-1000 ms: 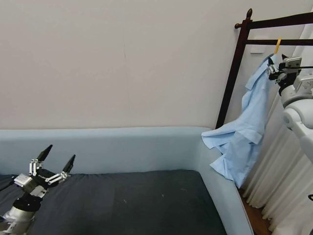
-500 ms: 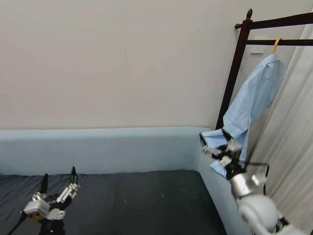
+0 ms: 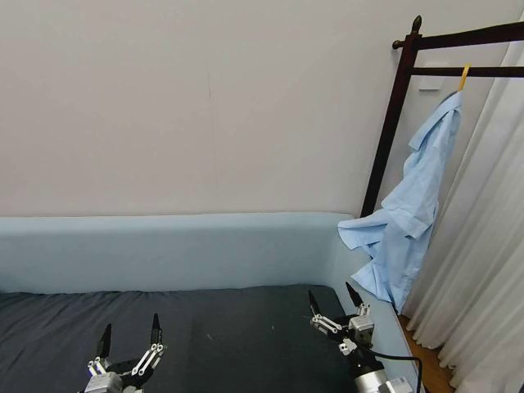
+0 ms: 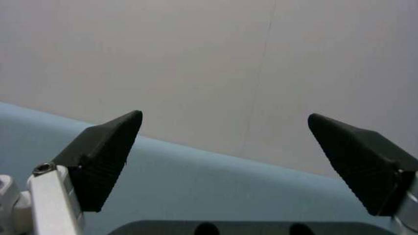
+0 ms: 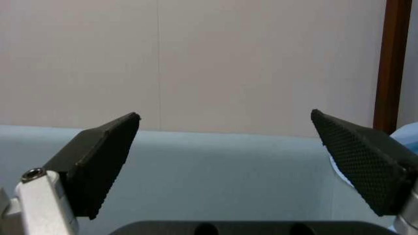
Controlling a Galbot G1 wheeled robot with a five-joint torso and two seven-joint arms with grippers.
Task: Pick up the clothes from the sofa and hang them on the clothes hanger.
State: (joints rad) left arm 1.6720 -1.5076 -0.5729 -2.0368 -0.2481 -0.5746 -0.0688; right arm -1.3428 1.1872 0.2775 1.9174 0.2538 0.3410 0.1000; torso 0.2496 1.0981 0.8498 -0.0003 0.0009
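Observation:
A light blue shirt (image 3: 413,213) hangs from a yellow hanger (image 3: 465,75) on the dark wooden clothes rack (image 3: 391,115) at the right; its lower part drapes over the sofa's armrest. A sliver of the shirt (image 5: 408,134) shows in the right wrist view. My left gripper (image 3: 129,333) is low at the front left over the seat, open and empty. My right gripper (image 3: 334,299) is low at the front right, also open and empty, just left of the shirt's lower part. Both point up toward the sofa back and wall.
The pale blue sofa (image 3: 180,250) with a dark seat cushion (image 3: 237,327) spans the view, backed by a plain wall. White curtains (image 3: 491,270) hang at the right behind the rack. The rack post (image 5: 395,63) stands right of the sofa back.
My right gripper let go of the shirt at the hanger and came down to the front right. The left gripper shifted right and lower. The shirt now hangs on its own.

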